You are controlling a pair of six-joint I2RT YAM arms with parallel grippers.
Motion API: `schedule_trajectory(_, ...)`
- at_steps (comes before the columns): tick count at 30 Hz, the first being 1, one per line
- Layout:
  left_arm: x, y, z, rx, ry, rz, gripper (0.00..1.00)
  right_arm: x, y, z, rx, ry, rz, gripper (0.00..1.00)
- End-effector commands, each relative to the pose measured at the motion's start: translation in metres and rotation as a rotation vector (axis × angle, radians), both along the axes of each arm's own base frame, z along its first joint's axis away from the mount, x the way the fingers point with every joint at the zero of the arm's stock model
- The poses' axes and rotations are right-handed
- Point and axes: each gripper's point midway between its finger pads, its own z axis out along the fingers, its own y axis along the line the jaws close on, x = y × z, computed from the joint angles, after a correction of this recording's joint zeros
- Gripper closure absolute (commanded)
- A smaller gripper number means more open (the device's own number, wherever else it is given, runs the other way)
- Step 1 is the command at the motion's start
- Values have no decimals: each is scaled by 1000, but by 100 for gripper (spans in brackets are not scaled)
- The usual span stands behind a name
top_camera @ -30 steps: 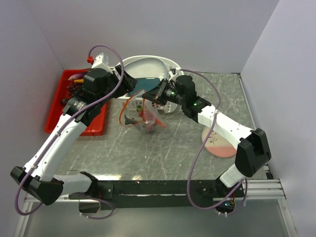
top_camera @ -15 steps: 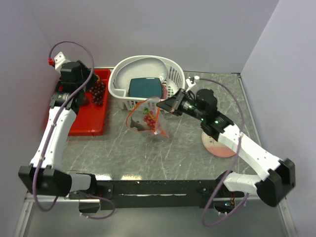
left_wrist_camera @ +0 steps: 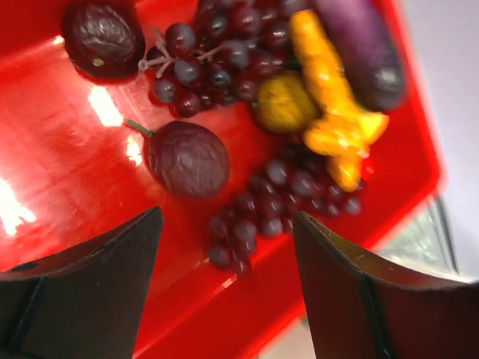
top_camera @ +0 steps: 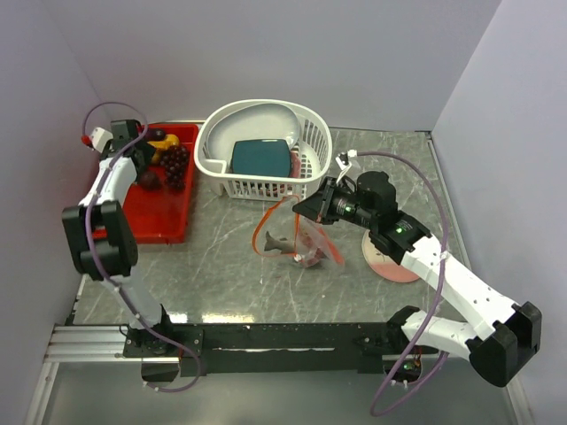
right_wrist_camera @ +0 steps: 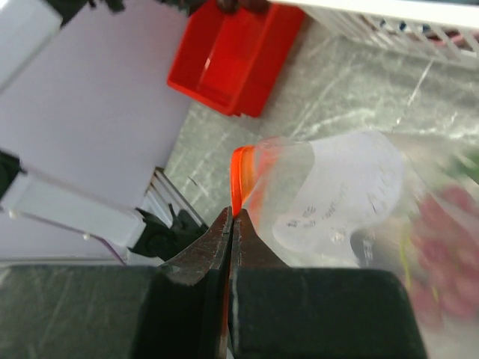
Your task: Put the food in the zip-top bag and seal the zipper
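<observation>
Overhead, my right claw (top_camera: 306,205) pinches the mouth edge of the zip-top bag (top_camera: 312,241) and holds it lifted above the counter (top_camera: 221,266), just in front of the white basket (top_camera: 266,189). The zipper (top_camera: 262,228) hangs in an open loop, which I take to be the reason for the hold: a gaping mouth for loading. A grey fish (top_camera: 280,245) lies at that mouth, and I can't tell whether it is fully inside. My left claw (top_camera: 143,152) is well apart, over the red tray (top_camera: 164,221) holding the rest of the food.

On the left wrist camera, the left claw (left_wrist_camera: 224,224) stands wide open with nothing in it. It hovers over a grape bunch (left_wrist_camera: 273,202) and a round dark fruit (left_wrist_camera: 187,158). Beyond them are a yellow fruit (left_wrist_camera: 288,101), a lumpy yellow-orange piece (left_wrist_camera: 329,112) and an eggplant (left_wrist_camera: 359,45).

On the right wrist camera, the right claw (right_wrist_camera: 230,224) is clamped tight on the zipper (right_wrist_camera: 238,179). The bag (right_wrist_camera: 337,187) bellies out beyond it, and blurred pinkish pieces show inside.
</observation>
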Motion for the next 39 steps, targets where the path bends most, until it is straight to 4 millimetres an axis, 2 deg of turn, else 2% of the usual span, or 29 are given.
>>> schedule_trajectory(1, 32, 7, 2, -36, -54, 65, 23, -3, 5, 18, 31, -73, 56, 100)
schedule_trajectory(2, 35, 9, -10, -35, -34, 71, 22, -4, 6, 18, 32, -70, 60, 100)
schedule_trajectory(6, 40, 20, -29, -37, 0, 130, 21, -6, 7, 18, 41, -71, 77, 100)
schedule_trajectory(14, 32, 22, -68, -65, 76, 190, 21, -7, 11, 13, 43, -54, 95, 100)
schedule_trajectory(21, 30, 20, -91, -86, 113, 193, 23, -5, 12, 12, 42, -50, 93, 100)
schedule_trajectory(24, 29, 22, -94, -78, 116, 198, 26, -3, 11, 10, 36, -48, 89, 100)
schedule_trajectory(27, 29, 23, -90, -60, 112, 187, 35, -2, 11, 8, 30, -46, 82, 100)
schedule_trajectory(28, 30, 24, -88, -52, 111, 182, 44, -3, 11, 7, 30, -45, 82, 100)
schedule_trajectory(31, 30, 24, -78, -31, 111, 151, 58, -1, 10, 7, 25, -46, 75, 100)
schedule_trajectory(32, 31, 23, -68, -30, 91, 138, 61, 0, 9, 8, 23, -51, 69, 100)
schedule_trajectory(34, 26, 20, -61, -13, 93, 92, 67, 0, 9, 9, 22, -56, 63, 100)
schedule_trajectory(35, 25, 19, -46, -3, 66, 78, 69, 0, 8, 9, 18, -59, 58, 100)
schedule_trajectory(37, 17, 11, -38, 12, 67, 28, 73, 2, 6, 11, 14, -64, 49, 100)
schedule_trajectory(38, 14, 7, -17, 25, 24, 7, 74, 2, 6, 11, 12, -67, 48, 100)
schedule_trajectory(39, 8, -2, -16, 28, 35, -39, 74, 3, 6, 13, 14, -71, 43, 100)
